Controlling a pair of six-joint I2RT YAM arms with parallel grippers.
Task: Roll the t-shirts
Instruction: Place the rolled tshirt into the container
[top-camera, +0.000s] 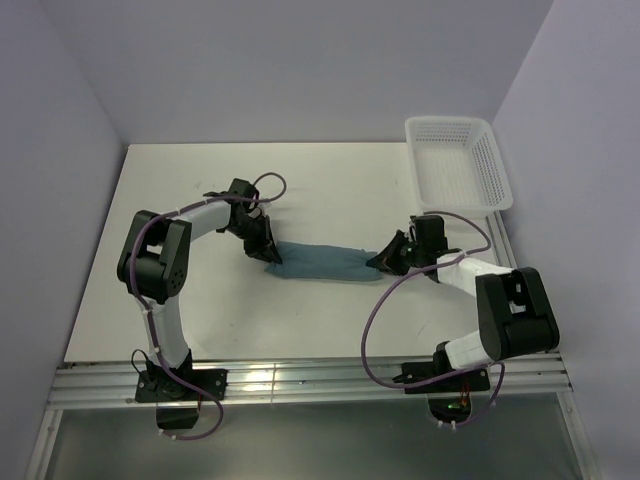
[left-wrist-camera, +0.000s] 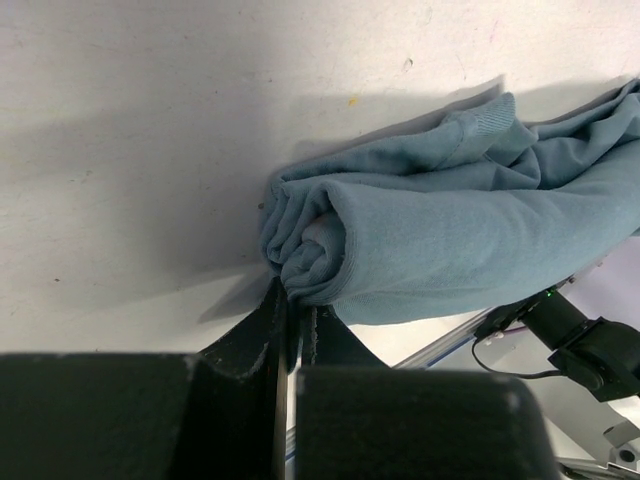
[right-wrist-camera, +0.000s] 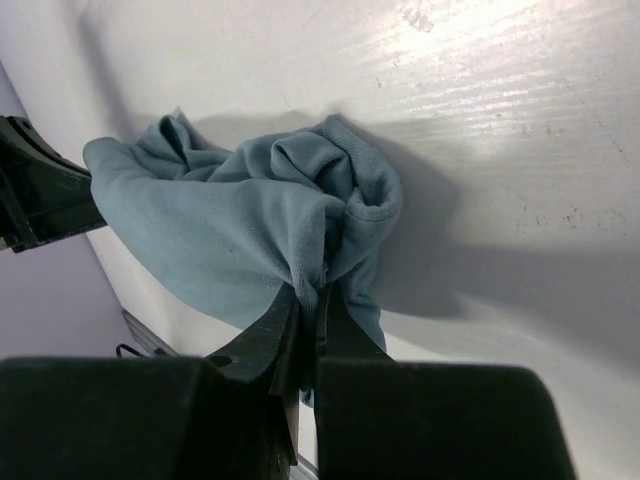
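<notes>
Top view: t-shirt (top-camera: 325, 262) lies on the desk (top-camera: 330, 190) as a loose teal roll. The left gripper (top-camera: 268, 250) is at the t-shirt's left end and the right gripper (top-camera: 380, 262) at its right end. The white mesh basket (top-camera: 492, 165) sits well apart from the t-shirt, out past its right end toward the far corner.

Left wrist view: the roll's end shows a spiral of layers, fairly tight. My left fingers (left-wrist-camera: 262, 330) are pressed together with the roll's lower edge at their tips. It looks like a thin nip on the outer layer only.

Right wrist view: this end of the t-shirt is bunched and crumpled, not a neat spiral. The right fingers (right-wrist-camera: 268, 335) are clamped together on a gathered fold of cloth.

Risks as I see them:
- If I lift by both ends, the soft middle could sag and the roll could open.
- The left nip could slip off because it has so little cloth.
- The right grip may hold just one fold, so pulling would drag that layer out and loosen the end.
- Moving the two ends apart would stretch the roll flat.

No brand, label or readable writing in any view.
</notes>
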